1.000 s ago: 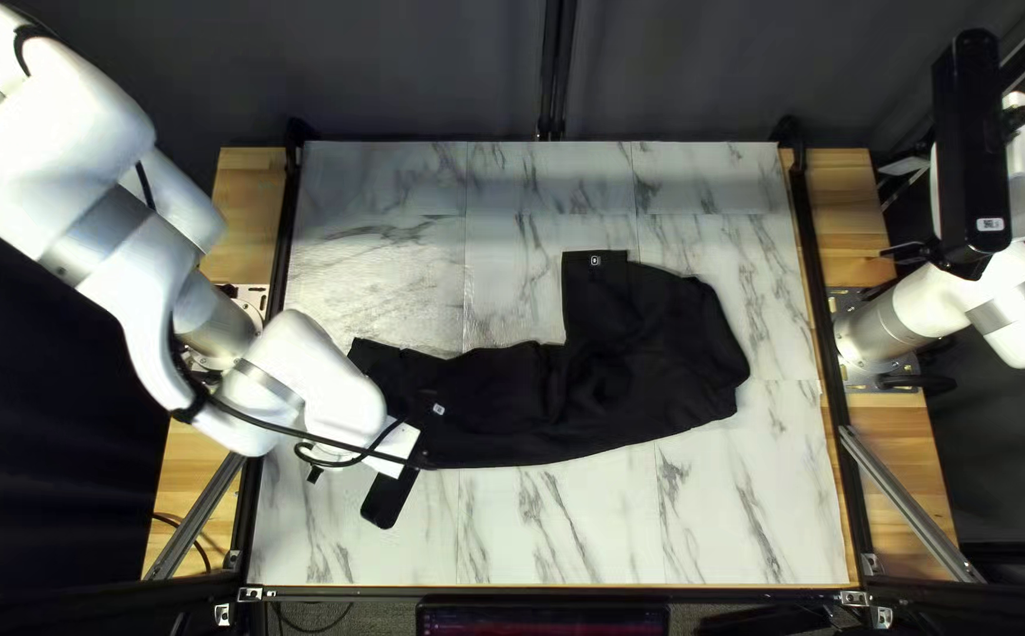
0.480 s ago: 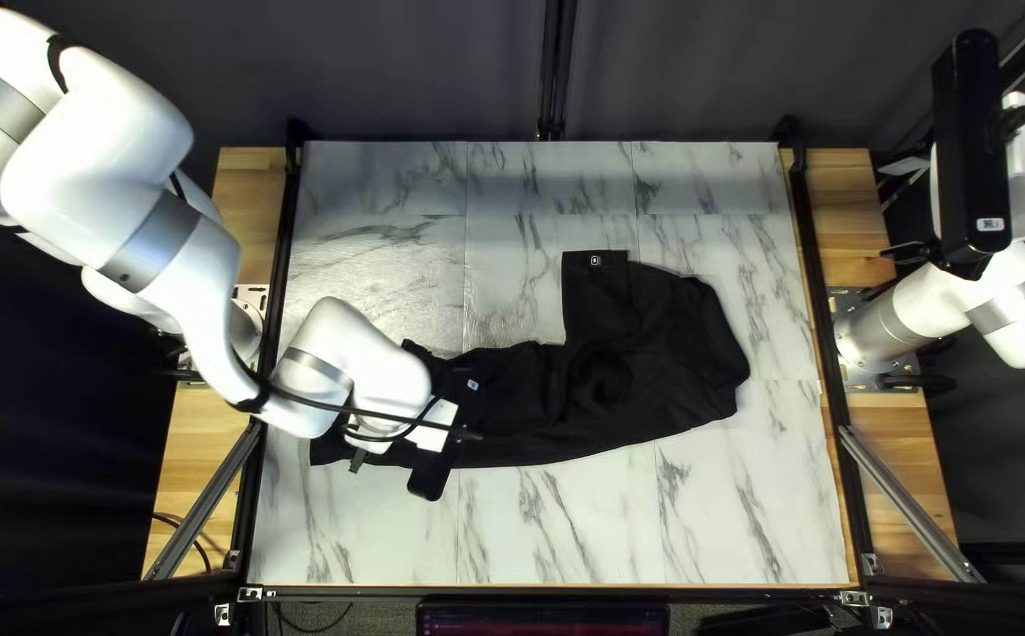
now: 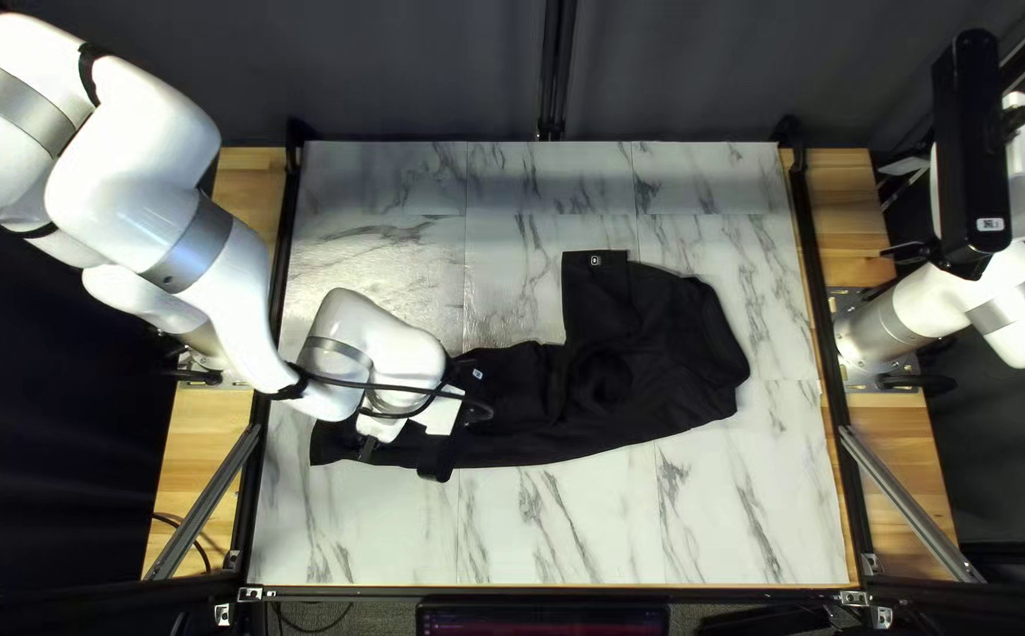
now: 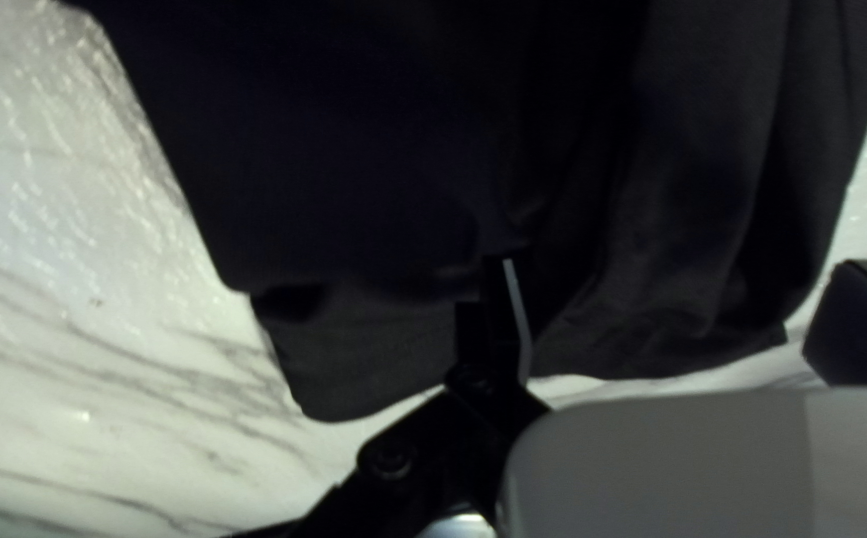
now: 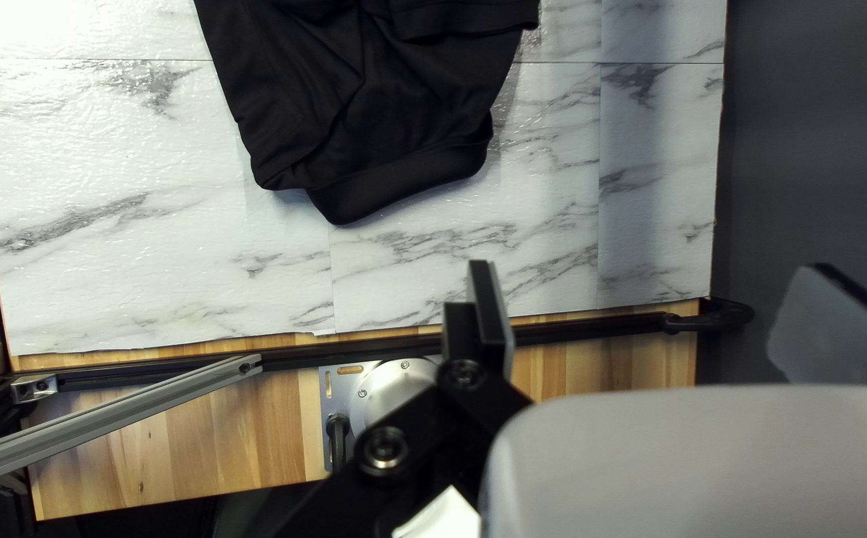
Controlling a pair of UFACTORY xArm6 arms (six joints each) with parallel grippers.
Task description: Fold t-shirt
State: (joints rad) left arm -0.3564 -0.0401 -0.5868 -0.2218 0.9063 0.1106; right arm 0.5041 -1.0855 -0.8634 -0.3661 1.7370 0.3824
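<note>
Shirt (image 3: 654, 389): black, long and thin on the worktop (image 3: 559, 530)
Done: looks folded the long way
Left to do: maybe tuck in the sleeve (image 3: 595, 300), then fold the ends together
Left gripper (image 4: 680, 267): fingers spread, near the bottom end
Right gripper (image 5: 652, 271): fingers spread, away from the cloth
Room: lots on the near and far sides, little past the bottom end

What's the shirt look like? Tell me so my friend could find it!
Look for the marble-patterned table between my two white arms, in front of the dark curtain. Lying on it is the black shirt, with one piece sticking out toward the curtain. Unlike my hard black left gripper over it, it's soft, wrinkly cloth.
</note>
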